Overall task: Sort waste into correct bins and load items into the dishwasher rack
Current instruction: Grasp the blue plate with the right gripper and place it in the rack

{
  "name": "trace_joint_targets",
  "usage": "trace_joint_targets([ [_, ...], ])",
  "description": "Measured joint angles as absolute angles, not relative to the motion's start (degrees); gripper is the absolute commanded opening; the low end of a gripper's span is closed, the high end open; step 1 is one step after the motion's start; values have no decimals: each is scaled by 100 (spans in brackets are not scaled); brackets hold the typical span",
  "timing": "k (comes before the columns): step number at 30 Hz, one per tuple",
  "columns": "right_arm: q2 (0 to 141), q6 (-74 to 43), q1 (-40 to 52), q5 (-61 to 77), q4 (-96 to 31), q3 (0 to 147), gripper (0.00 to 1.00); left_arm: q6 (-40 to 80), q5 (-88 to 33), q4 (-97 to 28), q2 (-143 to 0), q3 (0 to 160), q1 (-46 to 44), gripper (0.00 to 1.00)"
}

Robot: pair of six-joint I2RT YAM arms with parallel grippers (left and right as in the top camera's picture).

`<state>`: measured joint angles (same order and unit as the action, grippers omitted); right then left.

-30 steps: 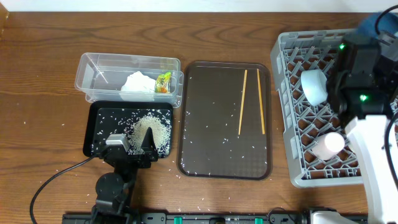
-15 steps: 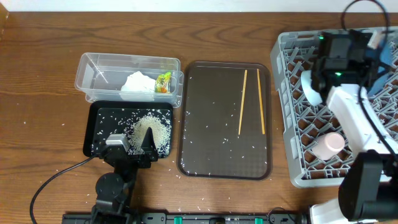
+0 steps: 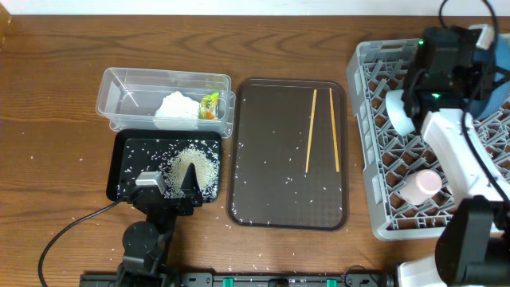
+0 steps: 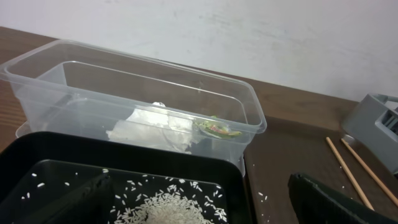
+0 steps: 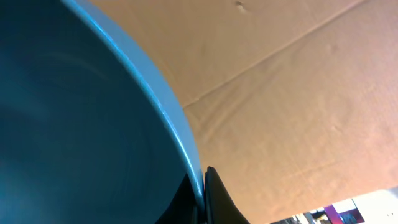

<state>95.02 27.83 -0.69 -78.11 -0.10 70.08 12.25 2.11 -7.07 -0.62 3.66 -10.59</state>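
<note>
One blue plate (image 5: pixel 74 124) between right fingers (image 5: pixel 214 205)

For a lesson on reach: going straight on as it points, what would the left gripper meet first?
Probably the clear tub, near wall first, just beyond the black tray; depth is unclear.

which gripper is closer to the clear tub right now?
Left. The left gripper hovers open over the black tray, right next to the clear tub. The right gripper is far off above the dishwasher rack, gripping the blue plate by its rim.
</note>
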Motion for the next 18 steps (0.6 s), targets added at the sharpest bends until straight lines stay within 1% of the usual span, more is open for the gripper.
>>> trace_joint_targets([
  [9,9367,3345,-266,-7686,8,7011,1,1225,211,-707,-62,366,-1059,91],
  [14,9430,3483,-598,-7682,3,7011,1,1223,213,-707,-62,366,-1059,91],
  [18,9598,3522,-569,-7677,1,7011,1,1225,213,-707,-62,366,-1059,91],
])
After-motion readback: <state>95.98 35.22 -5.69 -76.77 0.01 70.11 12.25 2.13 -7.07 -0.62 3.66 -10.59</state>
